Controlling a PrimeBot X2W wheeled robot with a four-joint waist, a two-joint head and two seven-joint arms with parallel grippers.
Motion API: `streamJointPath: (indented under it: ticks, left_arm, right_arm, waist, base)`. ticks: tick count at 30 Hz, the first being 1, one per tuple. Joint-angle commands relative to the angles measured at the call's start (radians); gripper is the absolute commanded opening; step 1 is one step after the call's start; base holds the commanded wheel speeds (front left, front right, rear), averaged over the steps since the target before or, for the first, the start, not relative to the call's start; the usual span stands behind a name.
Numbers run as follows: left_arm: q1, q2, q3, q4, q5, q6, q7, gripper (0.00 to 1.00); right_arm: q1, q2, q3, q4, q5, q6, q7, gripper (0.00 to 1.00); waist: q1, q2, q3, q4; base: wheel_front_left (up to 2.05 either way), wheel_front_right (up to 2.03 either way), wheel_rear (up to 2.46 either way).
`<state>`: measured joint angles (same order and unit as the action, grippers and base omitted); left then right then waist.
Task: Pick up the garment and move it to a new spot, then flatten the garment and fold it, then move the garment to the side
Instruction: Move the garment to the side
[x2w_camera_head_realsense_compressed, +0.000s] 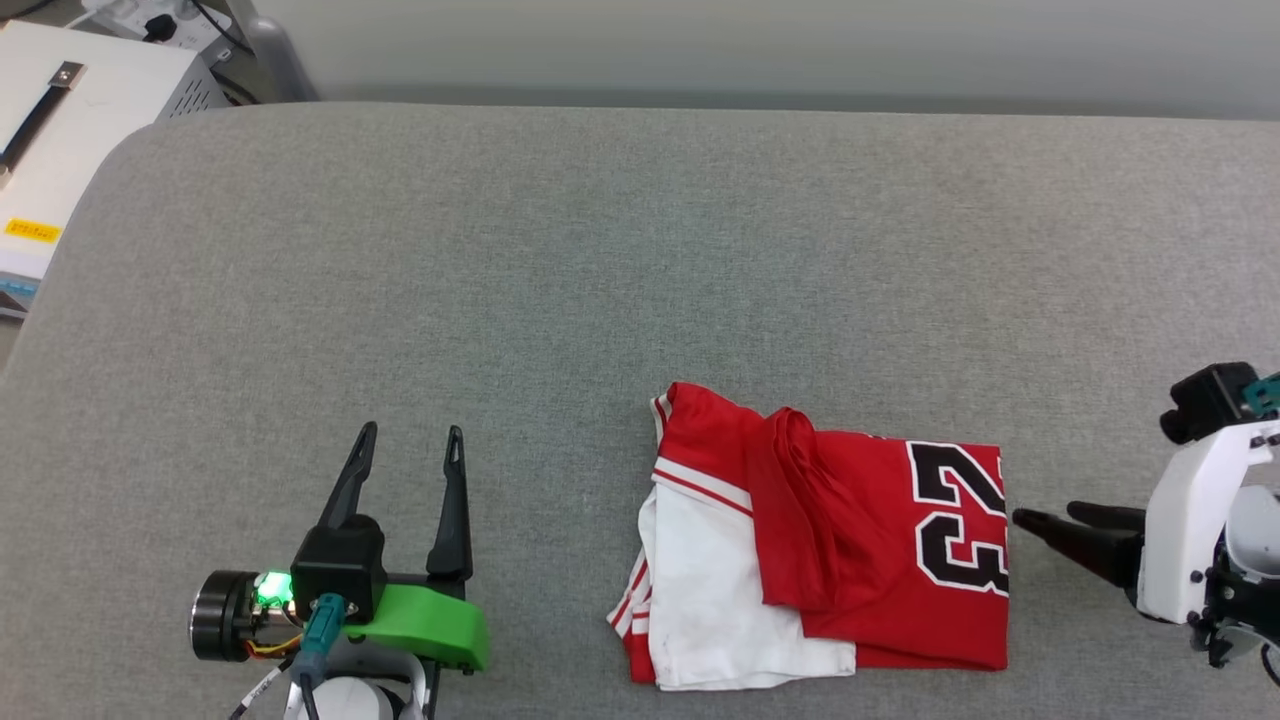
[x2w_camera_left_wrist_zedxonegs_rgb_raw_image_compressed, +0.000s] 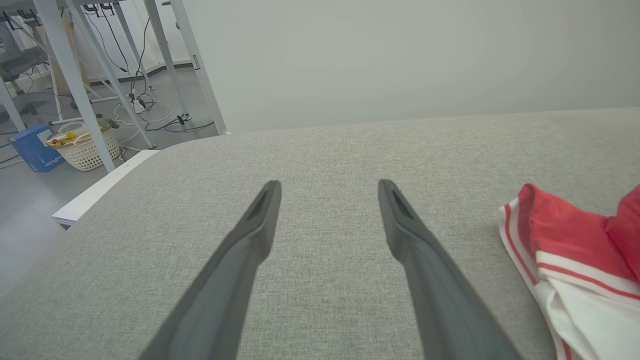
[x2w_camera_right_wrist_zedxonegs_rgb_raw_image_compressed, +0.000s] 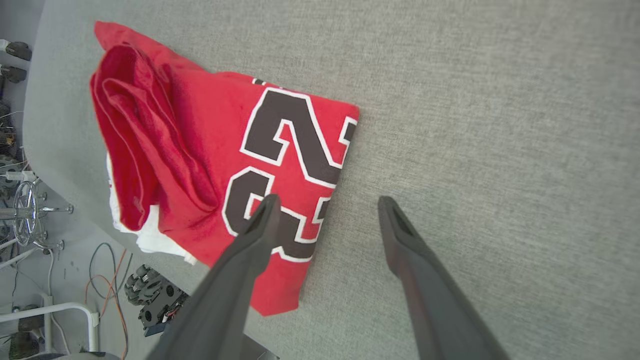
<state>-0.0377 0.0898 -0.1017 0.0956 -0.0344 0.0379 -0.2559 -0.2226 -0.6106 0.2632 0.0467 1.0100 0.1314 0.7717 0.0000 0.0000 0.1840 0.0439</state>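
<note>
Grey surface (x2w_camera_head_realsense_compressed: 600, 250), garment (x2w_camera_head_realsense_compressed: 860, 560) just beside right gripper (x2w_camera_head_realsense_compressed: 1048, 516)

Both grippers wide open, arms low.
L gripper (x2w_camera_head_realsense_compressed: 412, 432): lower left, fingers pointing up-view, spread apart, green wrist mount (x2w_camera_head_realsense_compressed: 430, 615) behind. R gripper (x2w_camera_head_realsense_compressed: 1048, 516): lower right, fingers pointing left, white wrist housing (x2w_camera_head_realsense_compressed: 1190, 530) behind.

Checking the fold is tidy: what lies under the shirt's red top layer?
A white sleeve with striped trim pokes out from under the red layer of the shirt, on the grey table. How far it runs beneath, and any other layers, are covered.
</note>
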Motion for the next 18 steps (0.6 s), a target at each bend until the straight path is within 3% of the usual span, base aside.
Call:
streamJointPath:
  ticks: [1, 12, 18]
  left_arm:
    - [-0.024, -0.006, -0.001, -0.002, 0.008, -0.005, -0.006, 1.00]
    - [-0.061, -0.012, -0.009, 0.002, 0.011, -0.006, -0.006, 1.00]
    - [-0.073, -0.014, -0.013, 0.006, 0.011, -0.004, -0.006, 1.00]
  right_arm:
    - [0.005, 0.009, 0.017, 0.015, 0.009, -0.001, 0.004, 1.00]
    - [-0.071, 0.078, 0.134, 0.140, 0.050, -0.001, -0.079, 1.00]
    - [-0.104, 0.082, 0.223, 0.188, 0.068, -0.001, -0.126, 1.00]
  waist:
    - [0.0000, 0.0000, 0.020, 0.017]
    - [0.0000, 0.0000, 0.068, 0.047]
    - [0.0000, 0.0000, 0.073, 0.060]
  base:
    - [0.00, 0.00, 0.00]
    - [0.00, 0.00, 0.00]
    - [0.00, 0.00, 0.00]
